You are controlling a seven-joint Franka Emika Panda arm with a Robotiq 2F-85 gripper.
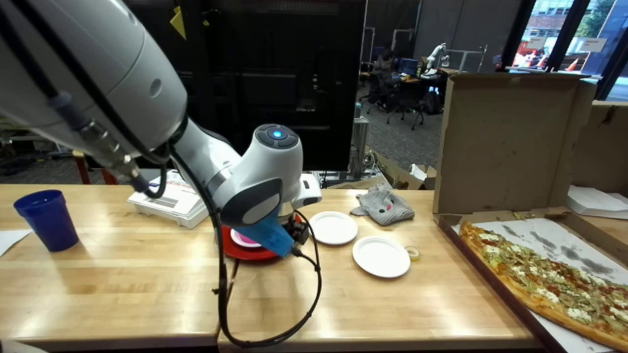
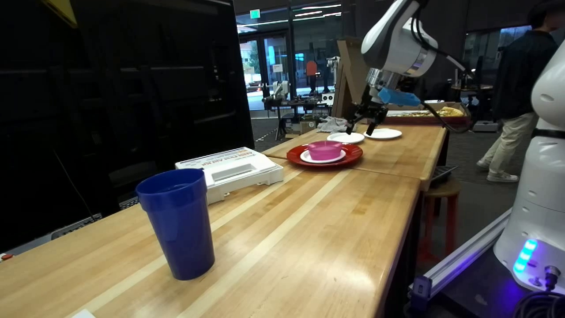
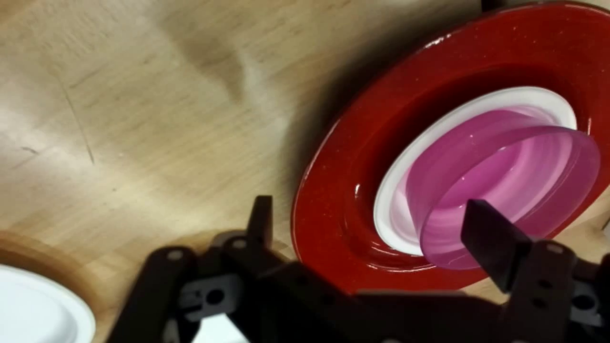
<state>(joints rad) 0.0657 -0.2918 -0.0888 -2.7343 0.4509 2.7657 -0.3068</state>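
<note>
My gripper (image 3: 369,205) is open and holds nothing. In an exterior view the gripper (image 2: 359,131) hangs above the table beside the red plate. The red plate (image 3: 324,200) carries a small white plate (image 3: 388,205), and a translucent pink bowl (image 3: 443,164) sits on that. The stack also shows in an exterior view, with the pink bowl (image 2: 325,151) on top. In the wrist view one fingertip overlaps the bowl and the other lies over bare wood; contact is not visible. Two white plates (image 1: 333,228) (image 1: 381,257) lie near the gripper. The arm partly hides the red plate (image 1: 235,250).
A blue cup (image 1: 46,220) and a white first aid box (image 2: 238,170) stand on the table. A grey cloth item (image 1: 385,206) and a tape roll (image 1: 412,253) lie near the white plates. An open pizza box (image 1: 515,142) with pizza (image 1: 549,279) stands at one end.
</note>
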